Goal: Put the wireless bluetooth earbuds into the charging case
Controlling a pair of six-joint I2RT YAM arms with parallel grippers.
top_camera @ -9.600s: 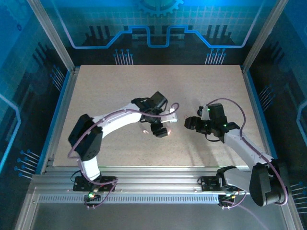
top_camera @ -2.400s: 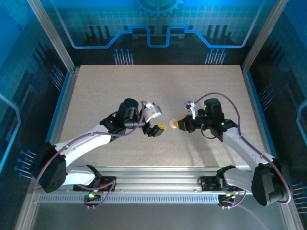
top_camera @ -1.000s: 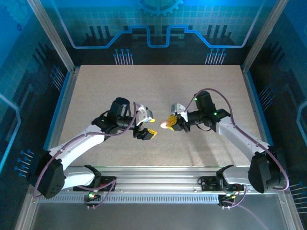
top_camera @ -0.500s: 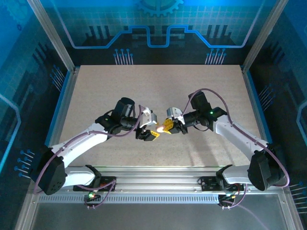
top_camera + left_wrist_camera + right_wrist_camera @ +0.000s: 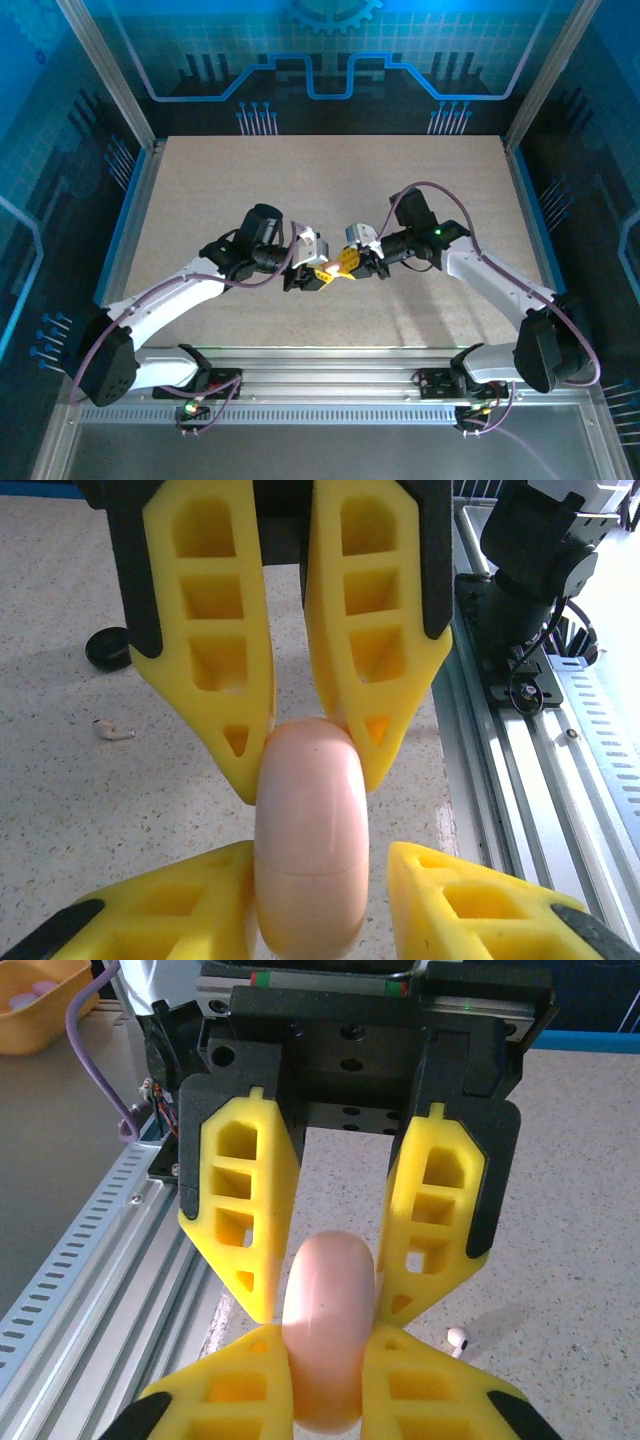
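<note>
Starting at the near edge: two arms reach in from their bases and meet at mid-table (image 5: pixel 300 180). The left gripper (image 5: pixel 322 272) and right gripper (image 5: pixel 346 264) are tip to tip, both on one pink charging case (image 5: pixel 308 830) held off the surface.

Change vs earlier: a second ago the grippers were apart, with the right one carrying the case alone. Half a second ago the left jaws stood wider. Now they have drawn in around the case.

Right gripper is pinched tight on the case, fingers (image 5: pixel 240 1390) pressed to both flat faces. Left gripper fingers (image 5: pixel 160 920) flank the other end. One pad touches, the other looks a hair off in the left wrist view, so I cannot tell if it grips yet.

The case is closed, with the seam line visible across it. It is seen edge-on from both wrists. Its long axis runs left-right in the scene, from one gripper to the other.

Farther back, past the grippers, one pale earbud (image 5: pixel 112 730) lies on its side on the table, also seen at (image 5: pixel 458 1340). It is not in the case. Its long axis runs across the left wrist picture, bud end to the left there.

A black round disc (image 5: pixel 115 648) sits on the table a little apart from that earbud.

Counts: one case, one pale earbud, one black disc, two grippers.
</note>
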